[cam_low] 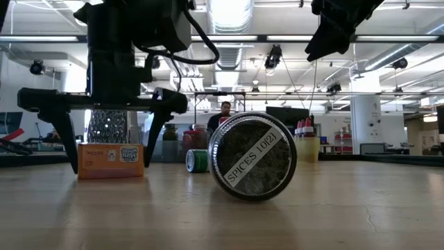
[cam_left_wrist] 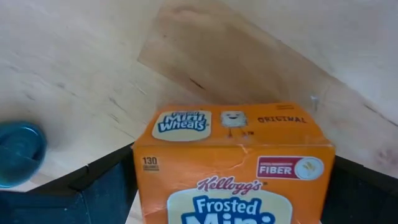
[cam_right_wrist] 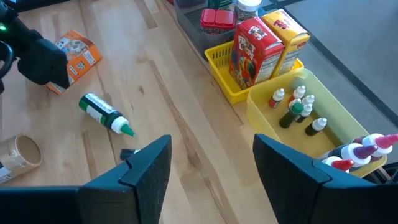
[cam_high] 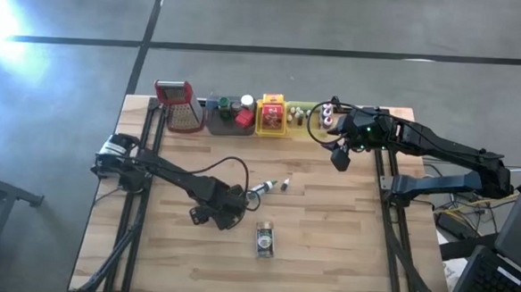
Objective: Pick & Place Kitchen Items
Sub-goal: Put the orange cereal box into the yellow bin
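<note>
Pale wood table, spice jar lying, ceiling lights beyond

Floor: grey concrete around the wooden table, crossed by dark seams.
Ceiling: white ducts and bright strip lights beyond the table.
Far side: white column, a person standing.

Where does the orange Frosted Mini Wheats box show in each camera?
High: hidden beneath the left hand.
Low: cereal box at left, between the left hand's fingers.
Left wrist: centre foreground.
Right wrist: upper left.
Shared landmark: green bottle, beside it.
</note>
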`<state>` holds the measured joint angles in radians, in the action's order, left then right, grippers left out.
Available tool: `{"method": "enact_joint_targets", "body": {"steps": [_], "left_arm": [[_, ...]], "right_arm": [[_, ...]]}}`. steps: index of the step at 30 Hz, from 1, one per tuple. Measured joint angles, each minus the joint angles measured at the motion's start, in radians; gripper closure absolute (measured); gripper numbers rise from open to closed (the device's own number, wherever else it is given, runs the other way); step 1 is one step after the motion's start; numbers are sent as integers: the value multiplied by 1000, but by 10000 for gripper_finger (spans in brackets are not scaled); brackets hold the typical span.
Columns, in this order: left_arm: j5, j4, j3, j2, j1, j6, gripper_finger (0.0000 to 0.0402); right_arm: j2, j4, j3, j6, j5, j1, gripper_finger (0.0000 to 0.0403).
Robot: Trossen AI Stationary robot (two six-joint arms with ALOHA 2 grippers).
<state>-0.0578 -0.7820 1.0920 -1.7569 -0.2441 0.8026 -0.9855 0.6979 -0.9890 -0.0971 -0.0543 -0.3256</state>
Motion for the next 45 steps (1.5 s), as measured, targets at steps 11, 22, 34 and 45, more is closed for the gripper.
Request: {"method": "enact_joint_targets", "body": {"steps": [11,22,34,45], "left_arm": [[24,-6,0,-9,13,-34,27],[60,16,18,85,20,-194,77],[247,778,-252,489,178,-660,76],[-98,1567,-668,540,321,-692,76]], "right_arm": [[0,0,0,0,0,0,161],[0,0,0,0,0,0,122],[0,0,0,0,0,0,78],[0,0,0,0,0,0,43]]}}
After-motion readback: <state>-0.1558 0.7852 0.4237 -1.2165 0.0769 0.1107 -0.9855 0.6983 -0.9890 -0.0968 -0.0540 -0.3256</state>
